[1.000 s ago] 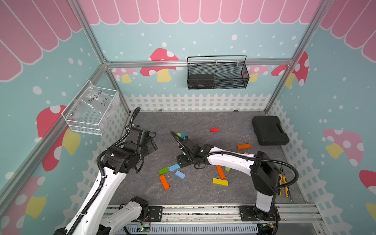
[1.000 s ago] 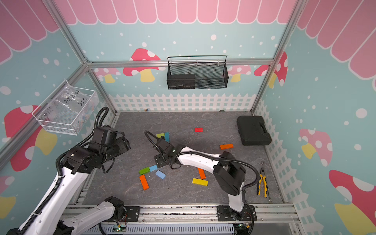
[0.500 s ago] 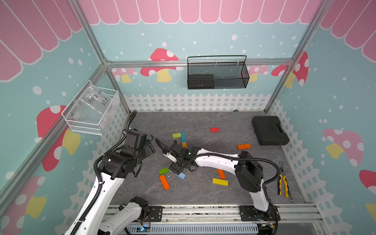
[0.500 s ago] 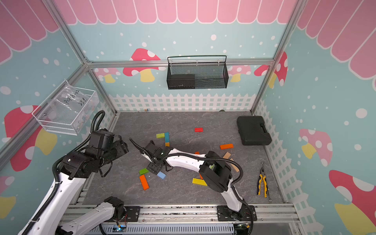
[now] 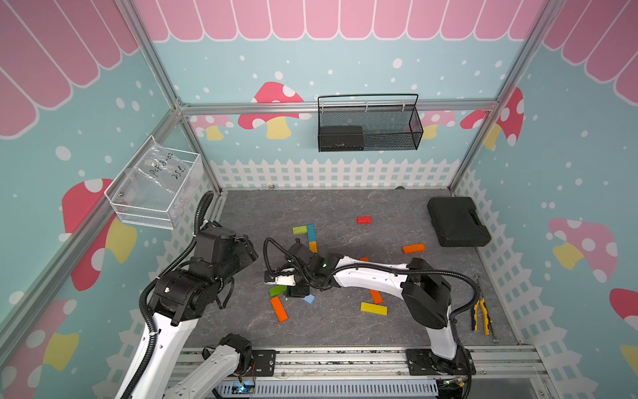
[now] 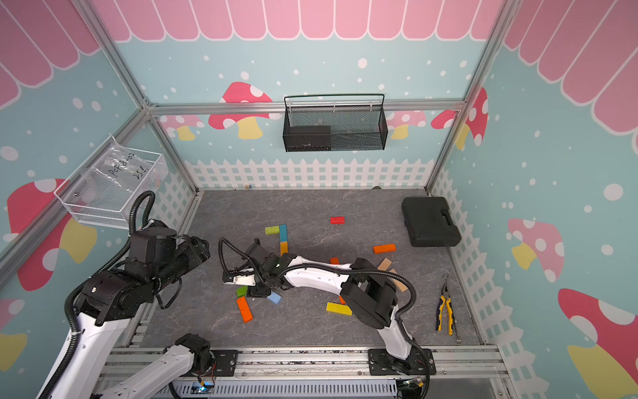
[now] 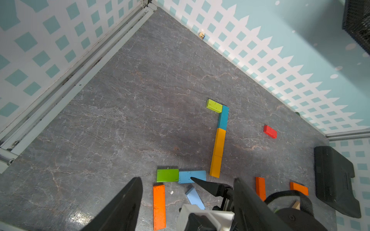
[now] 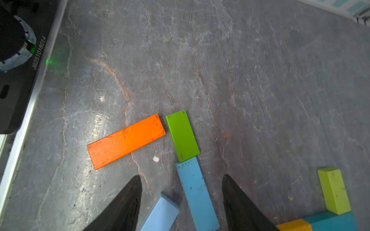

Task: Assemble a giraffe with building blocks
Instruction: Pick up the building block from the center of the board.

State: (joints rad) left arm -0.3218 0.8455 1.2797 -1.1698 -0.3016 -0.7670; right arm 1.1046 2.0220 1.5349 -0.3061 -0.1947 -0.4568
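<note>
Building blocks [image 5: 279, 309]: blue one [image 8: 197, 195] ungripped inside parted right claw [image 8: 182, 175], pale-blue neighbour [image 8: 160, 213] beside; left claw [image 7: 188, 178] parted, empty.

Both top views look steeply down over the whole bench [image 5: 345, 214]. Wrist cameras peer closely past left pincer [image 7: 187, 179] and right pincer [image 8: 181, 176], sharing the green block [image 8: 182, 136].

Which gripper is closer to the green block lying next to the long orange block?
Right. The right gripper sits just short of the green block, open over the blue block beside it. The left gripper hovers higher up, farther off to the side.
</note>
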